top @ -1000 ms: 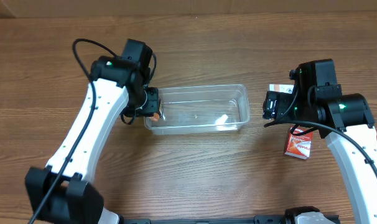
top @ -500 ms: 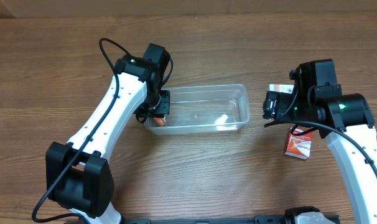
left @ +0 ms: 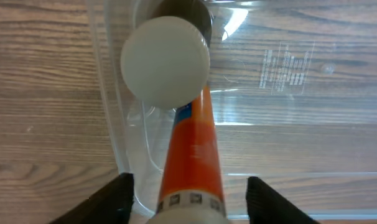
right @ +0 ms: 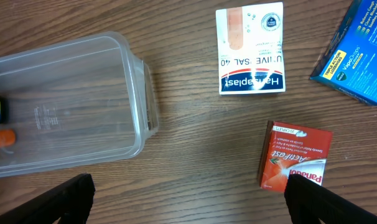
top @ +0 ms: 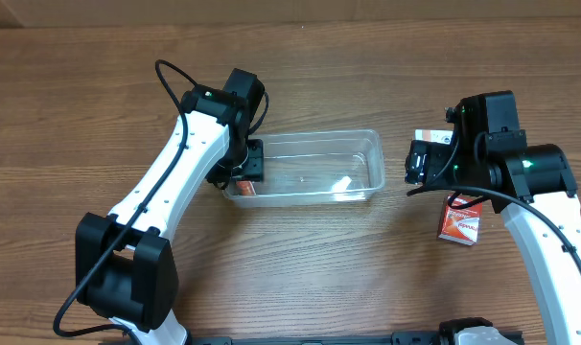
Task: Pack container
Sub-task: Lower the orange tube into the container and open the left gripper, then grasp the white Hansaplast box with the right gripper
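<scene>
Packing barely begun: orange white-capped tube (left: 191,155) being released by left fingers (top: 244,171) into clear rectangular plastic container (top: 367,144) mid-bench; right fingers (right: 188,202) apart, three boxes unpacked.

The left hand (top: 247,172) has come down, lowering the orange tube (left: 193,149) into the container (top: 362,144) at its 9 o'clock end.

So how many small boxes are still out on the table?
3, all right of the tub: a bandage box, a red box, and a blue box cut off at the frame edge. Others may be out of view.
</scene>
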You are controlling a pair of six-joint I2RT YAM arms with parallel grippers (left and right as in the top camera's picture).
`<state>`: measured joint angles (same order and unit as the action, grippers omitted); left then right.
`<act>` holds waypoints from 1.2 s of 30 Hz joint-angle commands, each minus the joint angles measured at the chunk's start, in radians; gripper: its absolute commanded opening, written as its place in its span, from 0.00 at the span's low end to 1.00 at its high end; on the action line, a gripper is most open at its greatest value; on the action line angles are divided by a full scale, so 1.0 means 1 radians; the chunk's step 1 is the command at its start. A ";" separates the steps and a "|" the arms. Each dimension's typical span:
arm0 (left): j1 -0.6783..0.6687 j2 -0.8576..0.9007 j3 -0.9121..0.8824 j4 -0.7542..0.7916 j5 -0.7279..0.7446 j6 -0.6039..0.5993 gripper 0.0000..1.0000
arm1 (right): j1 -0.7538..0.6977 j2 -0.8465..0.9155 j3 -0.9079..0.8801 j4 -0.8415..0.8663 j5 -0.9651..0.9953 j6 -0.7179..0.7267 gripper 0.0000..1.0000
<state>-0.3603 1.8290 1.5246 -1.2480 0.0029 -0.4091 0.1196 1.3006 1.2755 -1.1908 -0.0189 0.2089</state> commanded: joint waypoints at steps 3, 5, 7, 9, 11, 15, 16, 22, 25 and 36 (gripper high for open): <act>-0.006 0.009 -0.009 -0.001 -0.014 0.010 0.64 | 0.003 -0.013 0.027 0.002 0.002 -0.003 1.00; -0.006 0.007 0.011 -0.005 -0.013 0.009 0.66 | 0.003 -0.013 0.027 0.002 0.002 -0.003 1.00; -0.006 -0.005 0.048 -0.016 -0.013 0.009 0.68 | 0.003 -0.013 0.027 0.000 0.002 -0.003 1.00; -0.006 -0.037 0.101 -0.033 -0.014 0.021 0.73 | 0.003 -0.013 0.027 -0.004 0.002 -0.003 1.00; -0.004 -0.095 0.164 -0.050 -0.014 0.044 0.84 | 0.003 -0.014 0.029 0.012 0.020 -0.002 1.00; 0.054 -0.270 0.227 -0.056 -0.055 0.062 1.00 | 0.002 -0.011 0.121 0.084 0.180 0.002 1.00; 0.082 -0.306 0.227 -0.059 -0.055 0.065 1.00 | 0.001 -0.001 0.155 0.103 0.209 0.001 1.00; 0.273 -0.440 0.227 -0.064 -0.055 0.069 1.00 | -0.085 0.193 0.204 0.135 0.212 -0.029 1.00; 0.303 -0.441 0.225 -0.084 -0.055 0.083 1.00 | -0.142 0.338 0.204 0.148 0.097 -0.112 1.00; 0.302 -0.404 0.222 -0.089 -0.055 0.092 1.00 | -0.176 0.693 0.204 0.173 0.069 -0.143 1.00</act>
<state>-0.0635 1.4086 1.7390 -1.3388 -0.0456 -0.3370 -0.0574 1.9594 1.4761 -1.0206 0.0566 0.0780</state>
